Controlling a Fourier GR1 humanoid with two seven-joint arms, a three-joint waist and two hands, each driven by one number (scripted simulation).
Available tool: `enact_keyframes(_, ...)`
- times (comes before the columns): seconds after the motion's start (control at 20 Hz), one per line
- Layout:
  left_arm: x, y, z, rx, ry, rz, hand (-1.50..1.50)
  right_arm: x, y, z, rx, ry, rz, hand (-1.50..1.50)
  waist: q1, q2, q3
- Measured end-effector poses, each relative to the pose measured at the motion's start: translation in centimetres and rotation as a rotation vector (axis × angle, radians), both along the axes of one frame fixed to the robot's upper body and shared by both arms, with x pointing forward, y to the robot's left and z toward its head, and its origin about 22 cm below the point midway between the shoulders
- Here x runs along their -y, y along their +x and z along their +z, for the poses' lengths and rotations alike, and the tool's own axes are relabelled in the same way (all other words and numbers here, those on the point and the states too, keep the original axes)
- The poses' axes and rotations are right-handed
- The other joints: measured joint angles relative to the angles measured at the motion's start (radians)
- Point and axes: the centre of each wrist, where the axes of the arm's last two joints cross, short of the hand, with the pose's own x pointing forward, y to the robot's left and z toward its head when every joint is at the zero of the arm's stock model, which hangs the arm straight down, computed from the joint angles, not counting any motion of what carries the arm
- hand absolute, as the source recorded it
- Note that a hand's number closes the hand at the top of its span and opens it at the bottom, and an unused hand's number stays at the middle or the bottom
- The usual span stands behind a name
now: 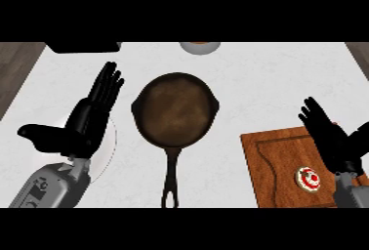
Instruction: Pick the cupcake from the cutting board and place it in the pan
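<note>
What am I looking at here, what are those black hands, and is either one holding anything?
This is one picture taken from a humanoid robot's head, looking steeply down at a white counter. The two black hands belong to the robot. Its left hand is open with fingers straight. Its right hand is open too, above a wooden cutting board. Neither holds anything. On the board lies a small cupcake, seen from above, with red and white topping. In the middle sits a dark pan, handle pointing toward the robot. A pale round dish shows at the far edge.
</note>
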Motion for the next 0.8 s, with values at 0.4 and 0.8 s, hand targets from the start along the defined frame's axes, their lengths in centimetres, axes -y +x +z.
enact_keyframes(0.4, -6.4, -2.1, -4.9, -0.204, 0.277, 0.18, 0.0, 5.8, -1.4, 1.8, 0.098, -0.172, -0.469, -1.5, -0.026, -0.001, -0.043)
enact_keyframes(0.8, -9.1, -5.2, -7.7, -0.325, 0.374, 0.25, 0.0, 7.4, -10.2, -1.2, -0.143, -0.312, -0.892, -1.5, -0.056, -0.011, -0.049)
